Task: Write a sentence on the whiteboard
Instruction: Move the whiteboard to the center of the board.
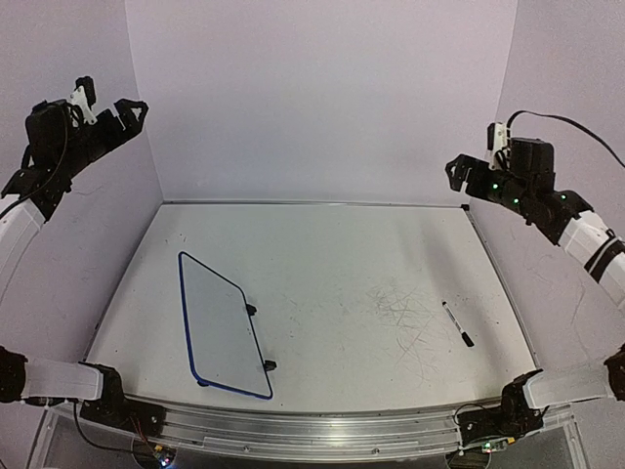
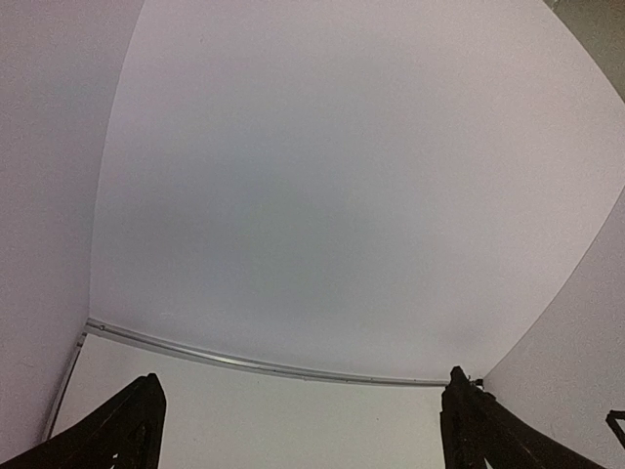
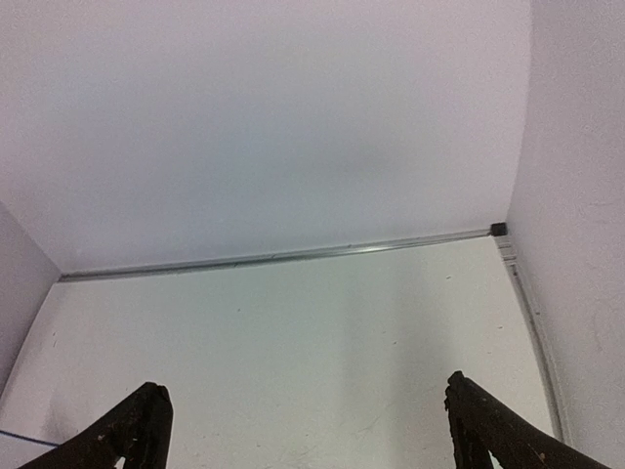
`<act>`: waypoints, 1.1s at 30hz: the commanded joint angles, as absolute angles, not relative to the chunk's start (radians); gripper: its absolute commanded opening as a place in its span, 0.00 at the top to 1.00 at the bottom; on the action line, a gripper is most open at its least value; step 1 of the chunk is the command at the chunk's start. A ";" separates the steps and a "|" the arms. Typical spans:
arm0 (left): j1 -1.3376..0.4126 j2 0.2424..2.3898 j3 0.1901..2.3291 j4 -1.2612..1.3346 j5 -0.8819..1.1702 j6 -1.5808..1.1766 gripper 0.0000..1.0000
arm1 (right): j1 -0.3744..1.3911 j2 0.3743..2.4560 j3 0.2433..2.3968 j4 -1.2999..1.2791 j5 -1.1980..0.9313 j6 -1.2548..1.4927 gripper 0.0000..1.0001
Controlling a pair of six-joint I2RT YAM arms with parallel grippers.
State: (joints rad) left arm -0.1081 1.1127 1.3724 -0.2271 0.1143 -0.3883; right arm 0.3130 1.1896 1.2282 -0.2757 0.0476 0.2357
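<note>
The whiteboard [image 1: 219, 324], white with a thin blue rim and two black clip feet, lies flat on the left half of the table. Its surface is blank and no sentence shows on it. A black-capped marker [image 1: 457, 323] lies on the table at the right. My left gripper [image 1: 109, 101] is raised high at the far left, open and empty; the left wrist view [image 2: 303, 386] shows only the back wall and the table's far edge between its fingers. My right gripper [image 1: 474, 158] is raised high at the right, open and empty, also facing the back wall [image 3: 305, 389].
Faint grey scribble scratches [image 1: 402, 315] mark the tabletop left of the marker. White walls close the table at the back and both sides. A metal rail [image 1: 312, 430] runs along the near edge between the arm bases.
</note>
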 commanded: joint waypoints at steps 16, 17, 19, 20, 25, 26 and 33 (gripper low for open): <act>-0.106 1.134 1.375 -0.336 0.176 -0.338 0.01 | 0.735 1.697 1.273 -0.130 -0.439 -0.163 0.11; -0.105 1.133 1.374 -0.338 0.179 -0.338 0.00 | 0.741 1.716 1.271 -0.127 -0.465 -0.177 0.12; -0.106 1.132 1.372 -0.344 0.190 -0.341 0.00 | 0.755 1.752 1.269 -0.123 -0.508 -0.211 0.13; -0.106 1.131 1.369 -0.345 0.196 -0.343 0.00 | 0.769 1.770 1.271 -0.123 -0.514 -0.232 0.13; -0.106 1.131 1.355 -0.347 0.225 -0.358 0.00 | 0.830 1.872 1.305 -0.142 -0.526 -0.322 0.20; -0.106 1.134 1.355 -0.347 0.231 -0.363 0.01 | 0.843 1.889 1.312 -0.148 -0.546 -0.334 0.22; -0.106 1.149 1.358 -0.347 0.271 -0.377 0.01 | 0.959 1.979 1.336 -0.151 -0.548 -0.438 0.34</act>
State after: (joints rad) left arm -0.1081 1.1476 1.3563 -0.3633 0.2352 -0.3683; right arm 0.8986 1.9313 1.2831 -0.1648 -0.5241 -0.3507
